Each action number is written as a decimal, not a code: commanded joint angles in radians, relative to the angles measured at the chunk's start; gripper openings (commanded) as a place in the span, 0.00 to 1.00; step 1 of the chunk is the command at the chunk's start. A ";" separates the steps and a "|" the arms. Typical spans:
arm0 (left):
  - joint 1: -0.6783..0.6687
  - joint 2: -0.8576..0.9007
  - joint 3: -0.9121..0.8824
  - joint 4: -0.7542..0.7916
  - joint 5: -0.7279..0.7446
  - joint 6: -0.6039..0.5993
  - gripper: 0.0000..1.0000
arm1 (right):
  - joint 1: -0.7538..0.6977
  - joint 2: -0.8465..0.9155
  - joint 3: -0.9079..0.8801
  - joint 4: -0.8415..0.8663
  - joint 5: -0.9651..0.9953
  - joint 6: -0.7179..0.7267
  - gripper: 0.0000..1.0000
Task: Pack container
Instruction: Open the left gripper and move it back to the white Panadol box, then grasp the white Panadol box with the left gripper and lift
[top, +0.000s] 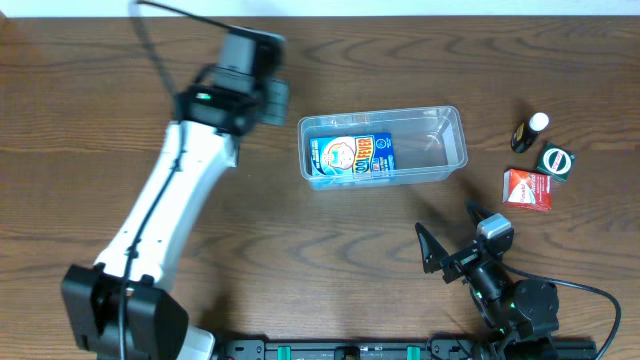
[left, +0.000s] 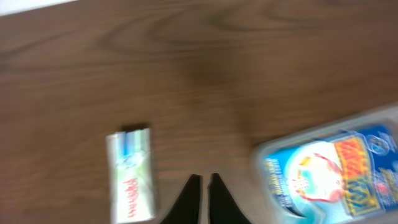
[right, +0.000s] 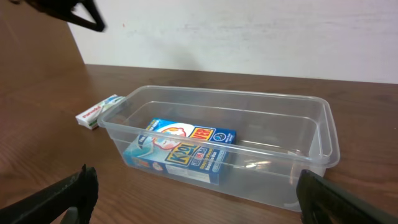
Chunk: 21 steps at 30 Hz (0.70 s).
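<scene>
The clear container (top: 432, 150) sits on the wooden table (top: 330, 260) a little right of centre in the overhead view, long side running across the frame. A blue printed box (top: 351, 156) lies flat in its left half; the right half is bare plastic. The left gripper (left: 204, 185) hangs over open table to the left of the tub. From its wrist camera the two dark fingers are pinched almost together, with only a sliver of wood showing between them and nothing in their hold. A small white-and-green packet (left: 132, 175) lies on the table just left of those fingers, apart from the container's rounded corner at the lower right of that view. The right gripper (top: 447, 225) waits below the container in the overhead view, close to the bottom edge. Its fingers (right: 71, 194) are spread as wide as they go, empty, and pointing at the tub's long wall. Off at the right edge of the overhead view sit a small dark bottle with a white cap (top: 530, 131), a square green-and-white box (top: 556, 161) and a red-and-white box (top: 528, 189), close together.
</scene>
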<state>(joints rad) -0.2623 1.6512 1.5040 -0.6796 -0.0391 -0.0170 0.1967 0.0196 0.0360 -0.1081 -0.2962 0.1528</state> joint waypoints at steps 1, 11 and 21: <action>0.081 0.027 -0.001 -0.023 -0.025 -0.052 0.40 | 0.001 0.000 -0.005 0.000 0.001 0.011 0.99; 0.193 0.169 -0.011 0.023 -0.021 -0.020 0.97 | 0.001 0.000 -0.005 0.000 0.001 0.011 0.99; 0.194 0.314 -0.011 0.041 -0.022 0.023 0.99 | 0.001 0.000 -0.005 0.000 0.001 0.011 0.99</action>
<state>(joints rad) -0.0727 1.9186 1.5017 -0.6411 -0.0528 -0.0097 0.1967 0.0196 0.0360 -0.1081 -0.2962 0.1528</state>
